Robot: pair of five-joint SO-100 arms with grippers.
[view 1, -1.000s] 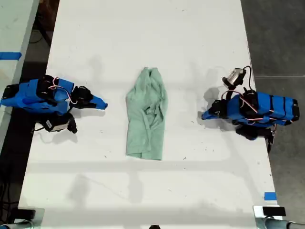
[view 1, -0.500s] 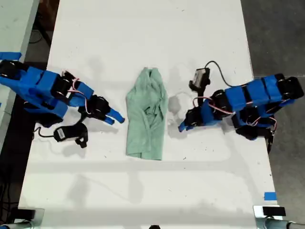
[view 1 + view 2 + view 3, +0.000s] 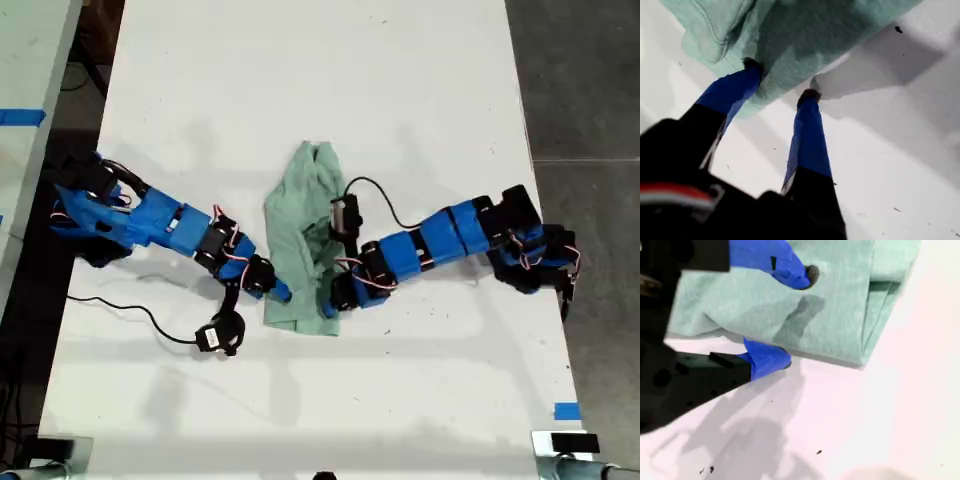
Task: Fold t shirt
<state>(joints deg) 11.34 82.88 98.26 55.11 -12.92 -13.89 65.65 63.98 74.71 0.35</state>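
First pincer: parted, one fingertip pressed against the t shirt's edge, the other on bare table; nothing is gripped.
Second pincer: parted astride a hem edge, one tip over the cloth, one beside it on the table; no hold is made yet.
T shirt position: mid-table, lying as a long narrow strip, both pincers set at its lower corners in the exterior view.
Progress: sides appear folded inward; a crosswise fold is judged to remain.
Materials: soft, wrinkled mint cloth with layered hems; smooth white table; blue plastic fingers.
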